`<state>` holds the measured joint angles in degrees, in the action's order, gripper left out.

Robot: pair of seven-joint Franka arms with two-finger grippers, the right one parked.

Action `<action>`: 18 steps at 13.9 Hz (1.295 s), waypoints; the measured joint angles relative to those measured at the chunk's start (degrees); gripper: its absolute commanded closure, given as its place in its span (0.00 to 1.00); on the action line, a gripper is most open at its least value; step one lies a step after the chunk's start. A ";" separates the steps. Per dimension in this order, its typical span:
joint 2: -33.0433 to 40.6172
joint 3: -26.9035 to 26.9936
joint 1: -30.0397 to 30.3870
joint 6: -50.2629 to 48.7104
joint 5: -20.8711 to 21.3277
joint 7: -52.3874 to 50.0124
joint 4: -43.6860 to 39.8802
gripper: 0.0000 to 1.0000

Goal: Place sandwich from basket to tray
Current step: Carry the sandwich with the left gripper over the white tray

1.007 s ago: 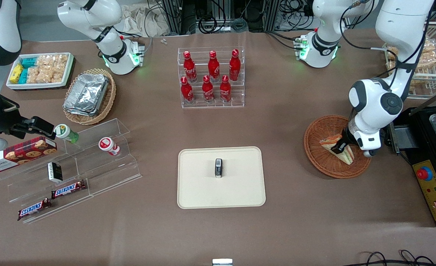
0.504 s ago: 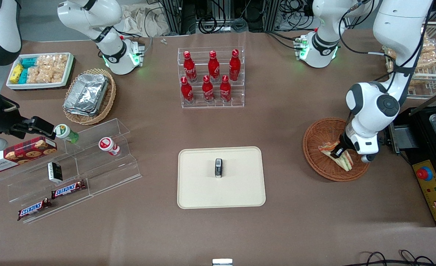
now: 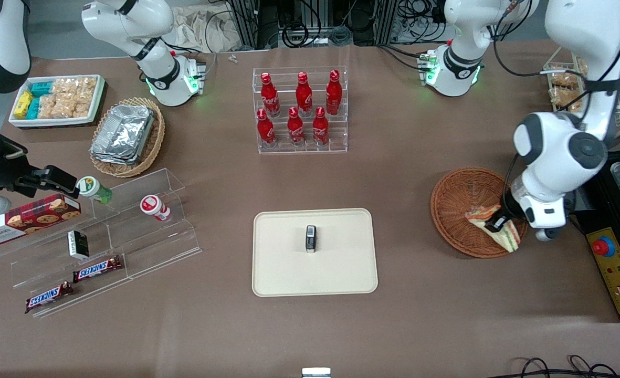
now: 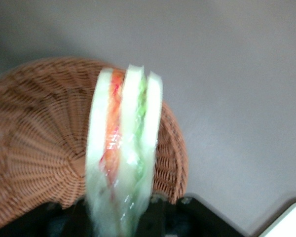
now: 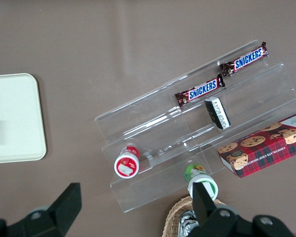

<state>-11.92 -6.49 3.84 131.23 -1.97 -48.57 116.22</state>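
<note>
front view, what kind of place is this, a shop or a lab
Likely a robotics lab staged as a snack shop: the gripper holds a sandwich over a basket, cola bottles sit in a display rack, and cables hang past the table.

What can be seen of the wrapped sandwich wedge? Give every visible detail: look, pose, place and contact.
The triangular sandwich wedge in clear wrap has pale bread slices with orange, red and green filling between them. The left arm's gripper is shut on it, its dark fingers clamping it mid-length. It hangs tilted over the rim of the round reddish-brown woven wicker basket, on the side toward the working arm's end of the table, its lower tip past the rim. In the wrist view it looks lifted off the weave.
</note>
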 measured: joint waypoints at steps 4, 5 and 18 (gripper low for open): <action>-0.09 0.01 0.02 -30.46 2.67 4.17 -21.16 0.88; -0.09 -0.07 -0.02 -34.68 2.71 6.80 -24.18 0.88; -13.32 -13.33 -7.10 -27.48 1.62 14.02 -35.81 0.95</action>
<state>-25.23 -19.82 -3.26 103.75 -0.35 -34.55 80.41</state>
